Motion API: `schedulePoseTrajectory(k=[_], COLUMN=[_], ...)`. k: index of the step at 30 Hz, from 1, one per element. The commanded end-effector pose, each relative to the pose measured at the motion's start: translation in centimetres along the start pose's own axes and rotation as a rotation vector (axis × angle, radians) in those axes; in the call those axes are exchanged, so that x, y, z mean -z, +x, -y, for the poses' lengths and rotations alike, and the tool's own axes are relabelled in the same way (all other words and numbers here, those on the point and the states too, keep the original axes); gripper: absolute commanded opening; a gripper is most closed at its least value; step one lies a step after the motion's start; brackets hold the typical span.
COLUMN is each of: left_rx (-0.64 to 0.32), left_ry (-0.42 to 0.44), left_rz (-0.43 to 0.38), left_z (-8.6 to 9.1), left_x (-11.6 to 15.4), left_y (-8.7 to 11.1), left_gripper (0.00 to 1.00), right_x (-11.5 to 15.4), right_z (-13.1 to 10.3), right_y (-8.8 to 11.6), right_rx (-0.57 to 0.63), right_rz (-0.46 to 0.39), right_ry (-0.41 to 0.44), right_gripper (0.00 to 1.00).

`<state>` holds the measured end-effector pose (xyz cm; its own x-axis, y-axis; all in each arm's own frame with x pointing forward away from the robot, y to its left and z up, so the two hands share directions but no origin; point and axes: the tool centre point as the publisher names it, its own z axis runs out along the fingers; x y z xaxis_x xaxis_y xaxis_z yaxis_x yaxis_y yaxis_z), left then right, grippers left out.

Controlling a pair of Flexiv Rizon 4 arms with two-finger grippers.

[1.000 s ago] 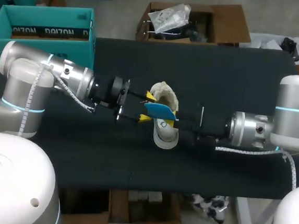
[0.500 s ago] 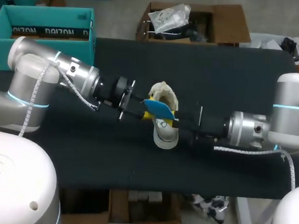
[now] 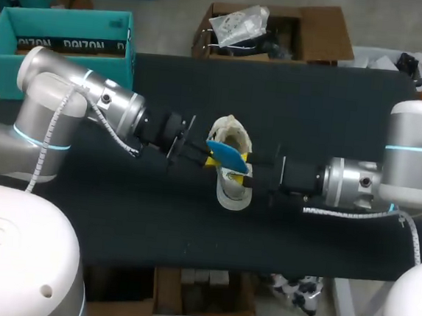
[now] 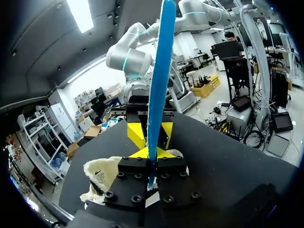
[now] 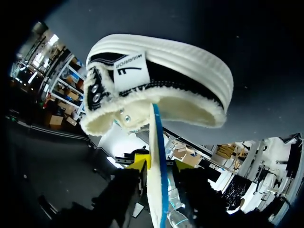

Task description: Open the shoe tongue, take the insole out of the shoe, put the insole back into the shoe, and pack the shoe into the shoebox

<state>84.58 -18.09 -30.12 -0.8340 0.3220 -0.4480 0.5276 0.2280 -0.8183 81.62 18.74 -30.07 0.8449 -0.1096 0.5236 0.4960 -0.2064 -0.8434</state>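
Note:
A cream fleece-lined shoe (image 3: 234, 193) lies mid-table, also seen in the left wrist view (image 4: 102, 175) and the right wrist view (image 5: 161, 76). The blue insole (image 3: 226, 156) hangs above its opening. My left gripper (image 3: 205, 157) comes in from the left, shut on one end of the insole (image 4: 159, 71), its fingers pinched together (image 4: 149, 156). My right gripper (image 3: 243, 177) stands at the other end, open, with the insole (image 5: 156, 156) edge-on between its fingers (image 5: 161, 166), which stand apart from it. The teal shoebox (image 3: 59, 37) sits open at the back left.
The black table top (image 3: 311, 108) spreads wide behind the shoe and in front of it. Both arms lie low across the table's middle, meeting over the shoe, and the left arm's elbow is close to the shoebox.
My left gripper has moved right to the insole and closed on its end. The right gripper's fingers have spread apart around the insole, and that arm has hardly moved.

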Motion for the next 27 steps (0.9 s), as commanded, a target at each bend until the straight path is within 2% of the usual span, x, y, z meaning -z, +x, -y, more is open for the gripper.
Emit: schedulePoseTrajectory(k=[1,2,6,10,27], left_rx=[-0.064,-0.091,-0.153,-0.177,-0.17], left_ry=[-0.026,-0.046,-0.108,-0.113,-0.133], left_rz=[0.022,0.02,0.035,0.013,0.025], left_z=[-0.1,-0.2,-0.5,-0.4,-1.7], left_x=[-0.6,-0.8,-1.5,-2.0,-1.5], left_y=[0.0,0.1,0.4,0.6,-0.6], left_gripper=[0.0,0.0,0.0,0.0,0.0], right_x=[0.1,0.0,-0.1,0.0,0.1], right_z=[1.8,2.0,2.2,1.9,0.5], right_y=[-0.4,-0.4,-0.7,-1.0,-1.1], right_rx=[-0.028,-0.039,-0.057,-0.064,-0.125], right_rz=[0.0,-0.002,-0.012,-0.021,-0.044], right_ry=[-0.108,-0.135,-0.182,-0.195,-0.236], right_gripper=[0.55,0.5,0.47,0.41,0.42])
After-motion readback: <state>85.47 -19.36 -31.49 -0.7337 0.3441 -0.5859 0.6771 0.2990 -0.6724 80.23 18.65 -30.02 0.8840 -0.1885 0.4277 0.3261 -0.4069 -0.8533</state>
